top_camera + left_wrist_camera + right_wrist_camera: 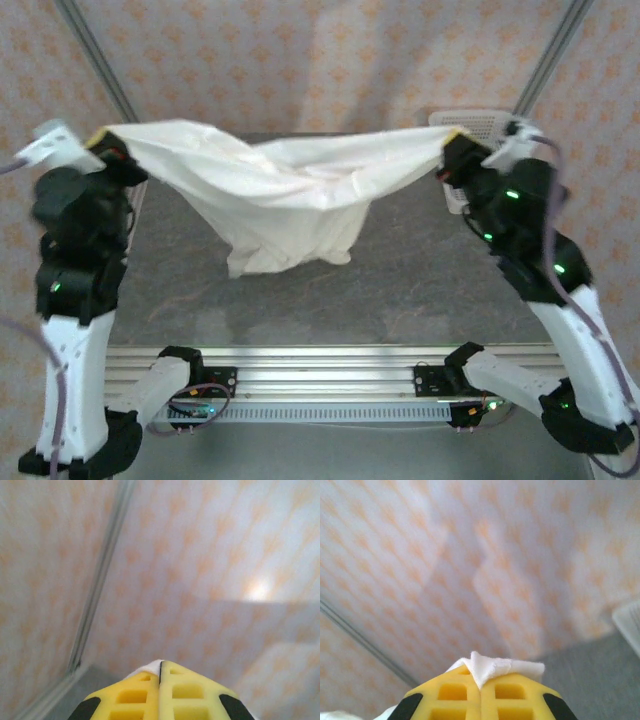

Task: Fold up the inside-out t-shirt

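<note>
The shirt (290,195) is held stretched above the table (430,285), one end clamped in the left gripper (104,140), the other in the right gripper (450,142). It should be lowered evenly and with tension, so that it is laid flat.

Cream short-sleeved cloth t-shirt (285,200): soft, thin, matt fabric, heavily creased. The corner nipped in the right claw (480,679) shows a fine, slightly fuzzy edge.

Left claw (160,670) and right claw: matt yellow moulded plastic with square recesses and black inserts at the outer corners.

White and black arm shells (70,370): smooth plastic with a slight sheen.

Dark grey bench (420,280): matt, mottled, stone-like finish.

Ribbed silver rail (330,365) at the near edge: brushed metal, satin.

White mesh basket (478,122), far right: rigid plastic.

Far patterned wall (330,50): slightly glossy covering printed in pale orange. Its material cannot be determined.
</note>
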Controlling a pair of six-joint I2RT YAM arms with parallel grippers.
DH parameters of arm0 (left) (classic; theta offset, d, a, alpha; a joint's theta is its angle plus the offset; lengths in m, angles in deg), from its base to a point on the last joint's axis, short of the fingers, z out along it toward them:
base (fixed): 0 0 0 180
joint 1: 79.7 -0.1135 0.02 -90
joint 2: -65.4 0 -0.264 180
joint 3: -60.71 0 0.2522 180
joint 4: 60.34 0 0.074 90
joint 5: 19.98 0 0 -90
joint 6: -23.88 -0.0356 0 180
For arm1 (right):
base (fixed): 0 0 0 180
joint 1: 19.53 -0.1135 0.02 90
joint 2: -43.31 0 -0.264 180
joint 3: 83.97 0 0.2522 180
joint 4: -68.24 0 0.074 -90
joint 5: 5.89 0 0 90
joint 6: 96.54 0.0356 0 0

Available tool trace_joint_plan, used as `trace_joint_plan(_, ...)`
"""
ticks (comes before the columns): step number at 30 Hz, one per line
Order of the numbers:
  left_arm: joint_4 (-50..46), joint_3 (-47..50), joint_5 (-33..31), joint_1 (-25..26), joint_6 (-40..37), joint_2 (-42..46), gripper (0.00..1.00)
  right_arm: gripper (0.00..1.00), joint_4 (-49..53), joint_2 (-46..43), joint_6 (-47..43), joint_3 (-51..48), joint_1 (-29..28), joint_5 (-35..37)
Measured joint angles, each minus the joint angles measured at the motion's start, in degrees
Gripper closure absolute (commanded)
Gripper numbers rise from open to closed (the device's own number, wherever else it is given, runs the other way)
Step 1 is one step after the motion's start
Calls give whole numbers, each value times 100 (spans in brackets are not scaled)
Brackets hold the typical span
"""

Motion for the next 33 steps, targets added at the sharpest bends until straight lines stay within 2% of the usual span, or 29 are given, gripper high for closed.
trace_joint_plan(3, 267, -236, -275, 0, -160, 442, 100, 100, -219, -319, -341, 387, 11, 142)
trace_joint_plan(8, 481, -479, -455, -2, -337, 636, 100, 100, -511, -369, -748, 876, 11, 96)
trace_joint_plan(17, 911, -540, -238, 0, -439, 929, 100, 100, -1075, -546, -1058, 1152, 11, -638)
trace_joint_plan(21, 1078, -616, -103, -2, -442, 870, 100, 100, -1268, -461, -1191, 1355, 11, -667)
trace_joint_plan(28, 1486, -85, 17, 0, -560, 223, 100, 100, -1353, 566, -1633, 1567, 129, 42)
trace_joint_plan(30, 1602, 236, 11, -2, -595, -118, 100, 100, -1340, 1040, -1626, 1530, 417, 4)
trace_joint_plan(33, 1860, 804, -24, -2, -634, -704, 100, 100, -1429, 1749, -1174, 1191, 1202, -378)
